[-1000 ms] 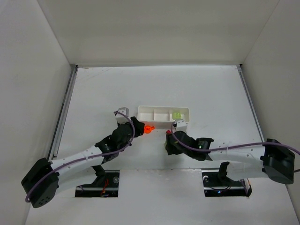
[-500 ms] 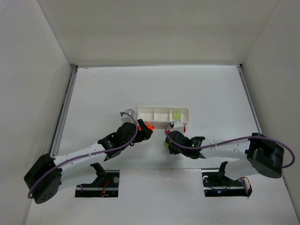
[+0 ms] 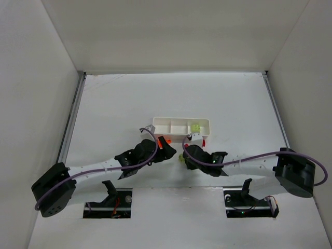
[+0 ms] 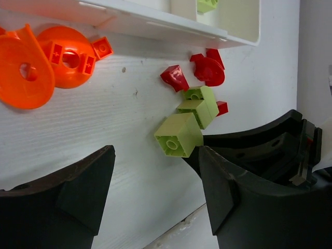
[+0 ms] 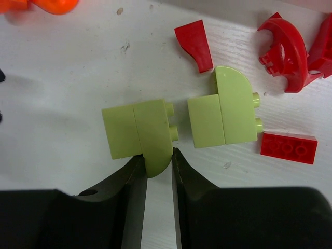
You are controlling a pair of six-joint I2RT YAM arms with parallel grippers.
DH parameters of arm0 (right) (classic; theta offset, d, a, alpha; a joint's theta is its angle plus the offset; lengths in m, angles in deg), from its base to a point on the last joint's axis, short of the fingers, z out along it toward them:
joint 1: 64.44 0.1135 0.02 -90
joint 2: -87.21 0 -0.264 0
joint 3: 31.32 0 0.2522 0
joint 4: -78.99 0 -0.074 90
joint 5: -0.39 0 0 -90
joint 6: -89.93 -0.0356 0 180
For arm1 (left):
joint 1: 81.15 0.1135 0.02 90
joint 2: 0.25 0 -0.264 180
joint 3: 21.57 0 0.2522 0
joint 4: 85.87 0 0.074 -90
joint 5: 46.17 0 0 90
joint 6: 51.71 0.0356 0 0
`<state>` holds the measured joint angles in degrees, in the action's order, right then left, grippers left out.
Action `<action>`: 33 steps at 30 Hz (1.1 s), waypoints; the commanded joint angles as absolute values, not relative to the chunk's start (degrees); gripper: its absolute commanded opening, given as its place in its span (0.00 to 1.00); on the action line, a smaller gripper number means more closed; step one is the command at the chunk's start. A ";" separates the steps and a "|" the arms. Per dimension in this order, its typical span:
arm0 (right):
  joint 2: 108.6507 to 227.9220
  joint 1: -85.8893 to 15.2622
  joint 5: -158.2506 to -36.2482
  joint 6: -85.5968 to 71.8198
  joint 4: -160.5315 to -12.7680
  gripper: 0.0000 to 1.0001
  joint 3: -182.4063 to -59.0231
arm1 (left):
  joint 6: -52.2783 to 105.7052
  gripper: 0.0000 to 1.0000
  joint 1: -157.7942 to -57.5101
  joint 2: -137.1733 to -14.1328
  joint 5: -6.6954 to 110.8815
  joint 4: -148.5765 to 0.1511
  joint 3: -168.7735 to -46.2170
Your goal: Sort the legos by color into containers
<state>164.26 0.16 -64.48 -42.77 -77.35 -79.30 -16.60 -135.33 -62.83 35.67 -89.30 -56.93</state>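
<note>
The white tray [image 3: 171,134] lies mid-table, with one yellow-green lego [image 3: 195,127] in its right compartment; it also shows in the left wrist view [image 4: 206,4]. Loose legos lie in front of the tray [image 4: 155,23]. They are orange round pieces [image 4: 31,65], red pieces [image 4: 207,69] and two yellow-green bricks [image 4: 179,135]. My left gripper [image 4: 155,179] is open and empty, just short of the nearer green brick. My right gripper [image 5: 157,158] is shut on the rounded end of that yellow-green brick [image 5: 137,132], which rests on the table. The other green brick [image 5: 223,116] lies beside it.
Red pieces [image 5: 194,44], a red arch [image 5: 282,44] and a flat red brick [image 5: 288,148] lie around the green bricks. My two grippers [image 3: 167,149] [image 3: 183,154] are close together in front of the tray. Walls enclose the table on three sides.
My left arm has reached right and forward toward the pile. My right gripper has closed on the green brick.
</note>
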 commanded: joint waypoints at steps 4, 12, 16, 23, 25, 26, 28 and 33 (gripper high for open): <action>164.20 0.29 -63.50 -42.61 -83.11 0.23 -81.64 | -21.90 0.63 -137.62 -66.42 34.16 -99.43 -55.98; 162.44 0.11 -62.98 -43.49 -86.10 0.23 -81.73 | -25.60 0.60 -137.44 -70.56 32.32 -105.85 -54.93; 160.86 -0.06 -63.06 -43.84 -88.38 0.23 -81.03 | -26.13 0.56 -137.27 -73.02 32.40 -108.40 -55.27; 159.36 -0.76 -63.94 -44.11 -90.14 0.23 -80.24 | -25.25 0.44 -137.97 -73.90 31.62 -113.15 -54.84; 159.10 -0.77 -63.86 -44.11 -90.41 0.23 -79.89 | -24.38 0.38 -137.97 -73.64 31.27 -114.03 -54.57; 159.10 -0.77 -63.77 -44.11 -90.50 0.23 -79.62 | -24.29 0.35 -137.89 -73.64 31.18 -114.21 -54.66; 158.84 -0.85 -63.94 -44.81 -90.58 0.23 -79.01 | -24.29 0.29 -137.88 -73.29 31.18 -113.95 -55.01; 156.73 -2.16 -63.33 -44.99 -90.58 0.23 -77.43 | -24.20 0.21 -138.32 -73.11 30.65 -113.60 -55.10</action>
<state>159.21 -1.11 -64.20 -44.04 -87.17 -78.25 -24.80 -138.06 -74.05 31.71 -110.65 -55.34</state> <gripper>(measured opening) 0.278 0.358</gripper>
